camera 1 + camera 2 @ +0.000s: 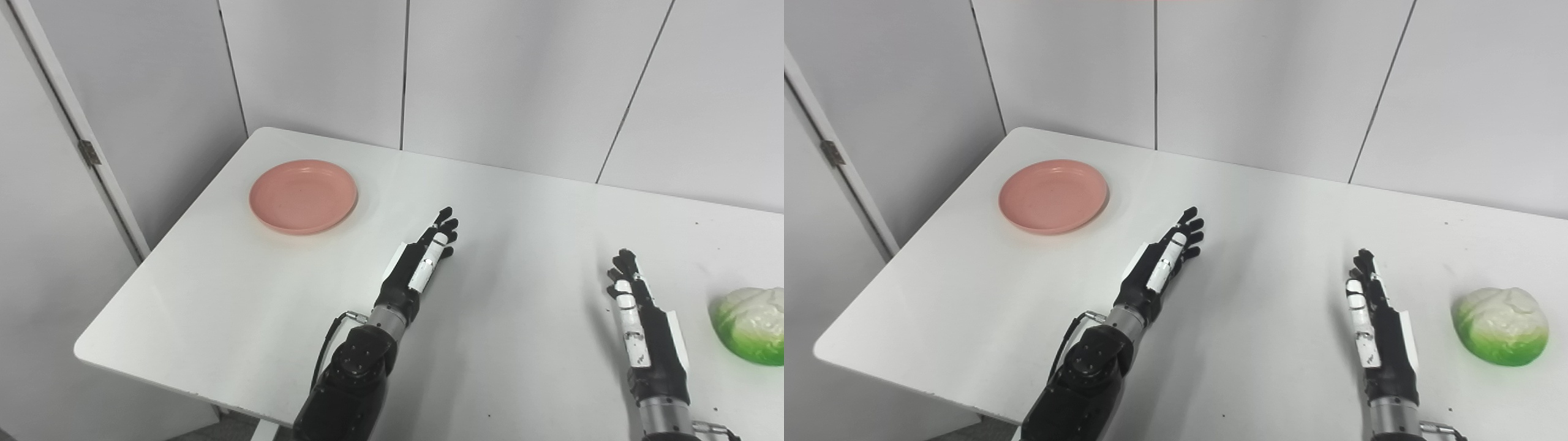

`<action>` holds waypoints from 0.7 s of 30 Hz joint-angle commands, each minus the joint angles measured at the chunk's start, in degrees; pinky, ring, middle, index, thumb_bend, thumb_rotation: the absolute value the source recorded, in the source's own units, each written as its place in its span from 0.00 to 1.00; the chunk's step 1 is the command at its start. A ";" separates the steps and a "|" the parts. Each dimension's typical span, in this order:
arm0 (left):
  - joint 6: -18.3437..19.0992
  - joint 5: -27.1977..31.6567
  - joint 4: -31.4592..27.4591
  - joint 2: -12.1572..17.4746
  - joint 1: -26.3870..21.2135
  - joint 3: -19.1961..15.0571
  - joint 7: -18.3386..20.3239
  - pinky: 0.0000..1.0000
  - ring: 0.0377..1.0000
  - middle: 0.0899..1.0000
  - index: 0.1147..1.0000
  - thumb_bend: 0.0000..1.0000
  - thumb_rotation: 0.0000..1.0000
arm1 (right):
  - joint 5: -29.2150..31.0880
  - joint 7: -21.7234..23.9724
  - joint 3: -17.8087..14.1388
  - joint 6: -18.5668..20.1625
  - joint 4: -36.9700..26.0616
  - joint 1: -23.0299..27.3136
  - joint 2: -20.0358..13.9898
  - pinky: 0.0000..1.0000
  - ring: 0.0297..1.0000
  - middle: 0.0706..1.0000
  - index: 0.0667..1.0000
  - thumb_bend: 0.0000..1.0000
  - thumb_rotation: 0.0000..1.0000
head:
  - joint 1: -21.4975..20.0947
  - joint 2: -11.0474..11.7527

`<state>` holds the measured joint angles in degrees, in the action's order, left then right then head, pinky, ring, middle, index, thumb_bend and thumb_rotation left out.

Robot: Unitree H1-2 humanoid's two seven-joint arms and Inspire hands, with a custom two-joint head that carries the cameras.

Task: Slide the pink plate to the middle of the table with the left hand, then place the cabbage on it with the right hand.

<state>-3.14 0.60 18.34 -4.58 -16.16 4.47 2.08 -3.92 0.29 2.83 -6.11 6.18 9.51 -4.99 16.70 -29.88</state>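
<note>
A round pink plate (303, 196) lies empty near the far left corner of the white table (257, 294). My left hand (422, 257) is open, fingers stretched out, over the table's middle, to the right of the plate and apart from it. A green and white cabbage (1500, 334) sits on the table at the right. My right hand (1372, 324) is open, fingers straight, to the left of the cabbage and not touching it. Both hands hold nothing.
Grey wall panels (490, 73) stand right behind the table. A door with a hinge (89, 153) is at the left. The table's left and front edges drop off close to the plate and to my left arm.
</note>
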 commanded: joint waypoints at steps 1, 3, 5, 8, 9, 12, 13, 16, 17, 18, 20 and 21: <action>0.26 -0.04 1.31 -1.01 3.48 0.87 0.52 0.93 0.94 0.95 0.94 0.40 1.00 | -0.30 0.15 -0.32 -2.32 1.27 -1.27 -0.56 0.93 0.94 0.95 0.95 0.14 1.00 | -0.07 -0.11; 0.57 -0.06 -0.18 -1.13 3.58 0.88 0.39 0.93 0.94 0.95 0.94 0.41 1.00 | -0.42 0.08 -0.25 -1.99 0.97 -1.34 -0.51 0.93 0.94 0.95 0.95 0.14 1.00 | -0.05 -0.16; 0.55 -0.09 -1.80 -1.22 3.55 0.89 0.27 0.92 0.94 0.95 0.94 0.41 1.00 | -0.38 0.16 -0.21 -1.34 0.65 -1.39 -0.46 0.93 0.94 0.95 0.95 0.14 1.00 | -0.03 -0.18; 0.21 -0.01 -4.82 -1.23 3.47 1.01 0.34 0.92 0.94 0.95 0.94 0.43 1.00 | -0.30 0.15 -0.25 -1.11 0.65 -1.33 -0.36 0.94 0.94 0.95 0.96 0.14 1.00 | -0.06 -0.15; 0.54 -0.02 -6.55 -1.28 3.49 1.02 0.19 0.92 0.94 0.95 0.94 0.43 1.00 | -0.57 -0.05 -0.24 -1.24 0.76 -1.28 -0.36 0.94 0.94 0.95 0.96 0.14 1.00 | -0.06 -0.15; 1.44 -0.19 -9.96 -1.34 3.35 0.98 -0.15 0.93 0.95 0.95 0.94 0.45 1.00 | -1.20 -0.30 -0.23 -1.69 1.26 -1.01 -0.51 0.92 0.93 0.94 0.95 0.14 1.00 | 0.45 -0.04; 2.01 -0.25 -11.32 -1.26 3.25 1.01 -0.06 0.93 0.94 0.95 0.94 0.45 1.00 | -1.15 -0.16 -0.24 -1.74 1.23 -1.00 -0.54 0.92 0.93 0.94 0.95 0.14 1.00 | 0.52 -0.04; 2.74 0.25 -14.84 -1.22 2.79 0.76 0.14 0.95 0.96 0.96 0.95 0.46 1.00 | -0.21 0.64 -0.40 -1.13 0.85 -1.05 -0.55 0.94 0.95 0.96 0.97 0.13 1.00 | 0.50 -0.19; 2.86 0.50 -15.77 -1.34 2.59 0.55 0.03 0.95 0.96 0.96 0.95 0.45 1.00 | 0.02 0.82 -0.45 -0.80 0.72 -1.06 -0.53 0.95 0.95 0.96 0.97 0.13 1.00 | 0.50 -0.19; 3.44 0.46 -16.97 -1.38 2.39 0.42 -0.14 0.94 0.95 0.96 0.95 0.46 1.00 | 0.15 0.84 -0.54 -0.55 0.61 -1.08 -0.47 0.95 0.95 0.97 0.97 0.13 1.00 | 0.41 -0.38; 4.60 -0.43 -19.42 -1.25 1.94 0.44 -0.57 0.94 0.95 0.95 0.95 0.48 1.00 | -0.06 0.65 -0.61 -0.40 0.52 -1.10 -0.44 0.94 0.95 0.96 0.97 0.14 1.00 | 0.46 -0.48; 5.00 -0.72 -20.14 -1.21 1.83 0.48 -0.68 0.94 0.95 0.95 0.95 0.48 1.00 | -0.15 0.58 -0.62 -0.34 0.47 -1.11 -0.45 0.94 0.95 0.96 0.97 0.15 1.00 | 0.46 -0.48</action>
<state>1.91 0.57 0.53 -5.32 -11.71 4.93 1.93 -4.23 0.74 2.87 -6.13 5.52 9.63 -4.91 17.14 -30.32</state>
